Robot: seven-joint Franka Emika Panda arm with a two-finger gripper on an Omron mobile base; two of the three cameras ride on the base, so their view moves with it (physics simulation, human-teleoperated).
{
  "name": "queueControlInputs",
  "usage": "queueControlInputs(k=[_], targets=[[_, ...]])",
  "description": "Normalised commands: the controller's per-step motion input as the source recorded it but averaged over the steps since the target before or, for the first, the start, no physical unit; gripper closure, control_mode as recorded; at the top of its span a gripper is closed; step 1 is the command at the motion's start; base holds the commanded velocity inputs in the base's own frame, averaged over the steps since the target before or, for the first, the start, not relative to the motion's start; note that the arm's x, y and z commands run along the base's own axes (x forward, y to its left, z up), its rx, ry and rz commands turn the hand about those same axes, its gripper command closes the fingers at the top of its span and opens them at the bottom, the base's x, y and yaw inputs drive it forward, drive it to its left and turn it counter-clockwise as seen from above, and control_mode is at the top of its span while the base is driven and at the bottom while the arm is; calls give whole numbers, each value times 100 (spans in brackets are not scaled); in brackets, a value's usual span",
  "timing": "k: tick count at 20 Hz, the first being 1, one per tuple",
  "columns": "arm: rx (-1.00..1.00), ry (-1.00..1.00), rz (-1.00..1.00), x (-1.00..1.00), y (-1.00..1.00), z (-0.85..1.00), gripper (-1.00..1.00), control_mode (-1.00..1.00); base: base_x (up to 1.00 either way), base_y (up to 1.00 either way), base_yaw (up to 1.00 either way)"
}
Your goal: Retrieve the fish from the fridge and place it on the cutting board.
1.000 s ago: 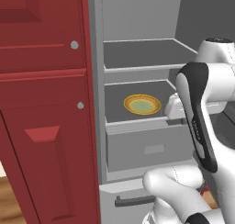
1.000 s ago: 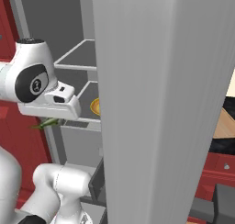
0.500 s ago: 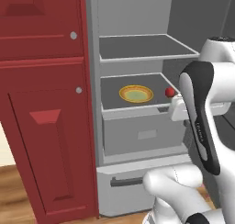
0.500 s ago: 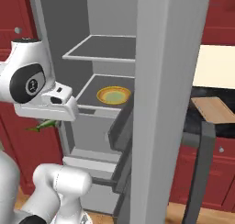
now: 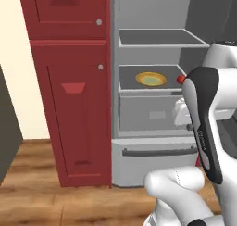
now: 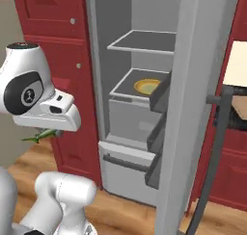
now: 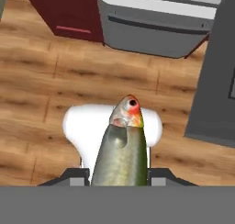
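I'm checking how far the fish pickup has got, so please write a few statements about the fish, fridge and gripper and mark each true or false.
1. The gripper is shut on the fish. True.
2. The fish lies on a fridge shelf. False: it is held out over the wooden floor, clear of the fridge.
3. A yellow-orange plate sits on the middle shelf. True.
4. The fridge door is closed. False: it stands open, and the shelves show.
5. The fish's head points away from the gripper in the hand view. True.
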Motion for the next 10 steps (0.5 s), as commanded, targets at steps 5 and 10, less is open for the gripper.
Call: queueControlInputs(k=[5,10], targets=[[0,0,0,0,0,0,100,100,-29,9,80],[0,0,0,0,0,0,100,100,-87,-36,33]])
